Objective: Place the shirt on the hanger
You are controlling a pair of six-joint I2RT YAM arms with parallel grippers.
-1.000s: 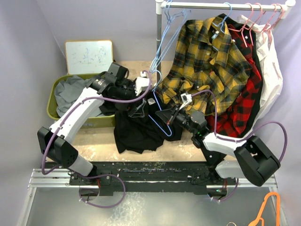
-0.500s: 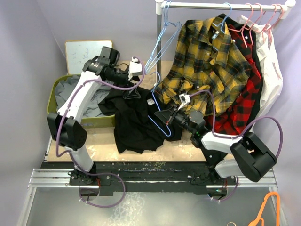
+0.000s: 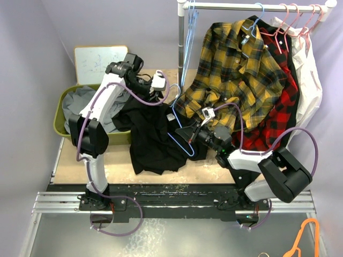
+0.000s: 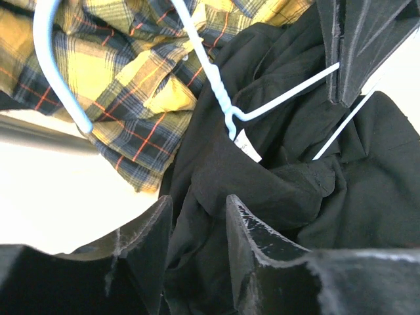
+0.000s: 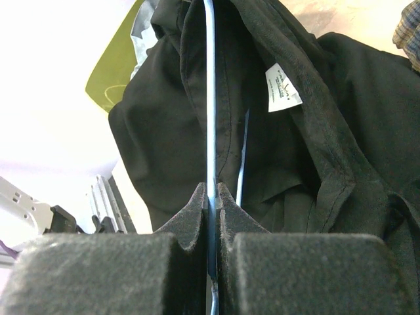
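- Beige worktop [image 3: 110, 160] lies beneath both claws.
- Right claw [image 5: 212, 197] clamps the hanger [image 5: 209, 98], steadying it ahead.
- Left claw [image 4: 197, 205] is closing on the shirt [image 4: 367, 184], probably to drape it.

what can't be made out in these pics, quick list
Right wrist view: far end of the thin light-blue wire hanger, buried in the plain black button-up shirt.
Right wrist view: print on the shirt's white label, too small.
Top view: writing on the white whiteboard, too faint.
Left wrist view: shirt depth inside the left gripper, black on black.
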